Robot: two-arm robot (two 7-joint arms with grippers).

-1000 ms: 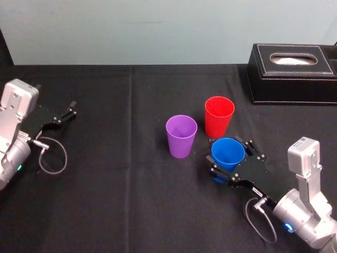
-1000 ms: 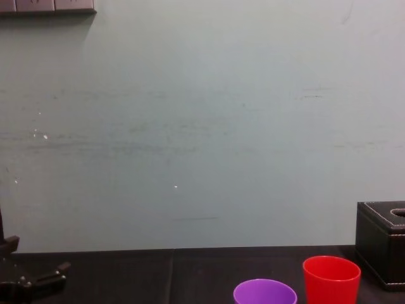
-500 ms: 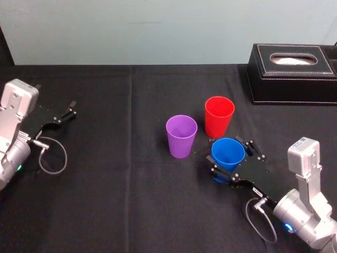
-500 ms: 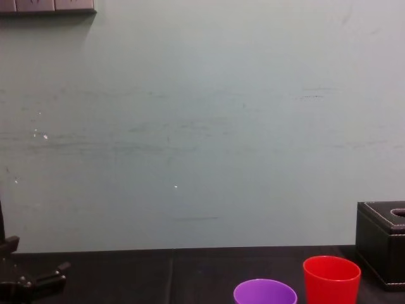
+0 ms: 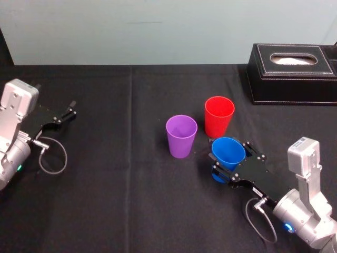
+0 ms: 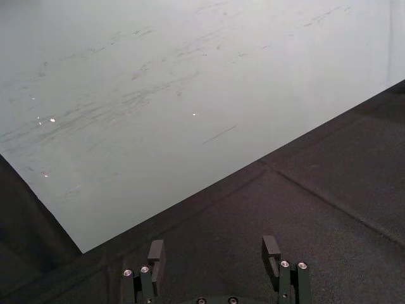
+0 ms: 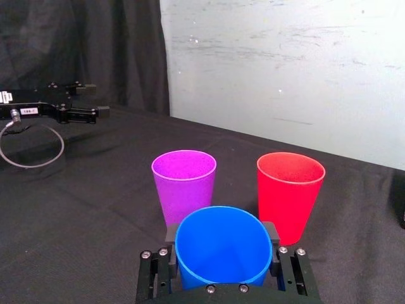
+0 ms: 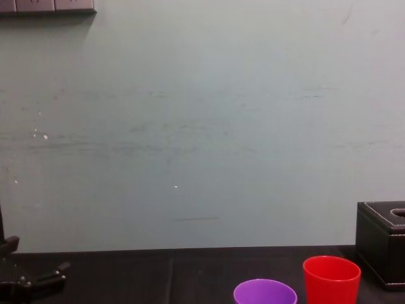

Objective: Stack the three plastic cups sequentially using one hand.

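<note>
Since the smooth tapered blue plastic cup [image 5: 228, 153] is judged light, flexible and slippery, it is being grasped across its wall, below the rim, by the right pincer [image 5: 230, 164], near the red plastic cup [image 5: 219, 116] and purple plastic cup [image 5: 181, 136]; the released left pincer [image 5: 66, 113] is being held idle well apart.
</note>
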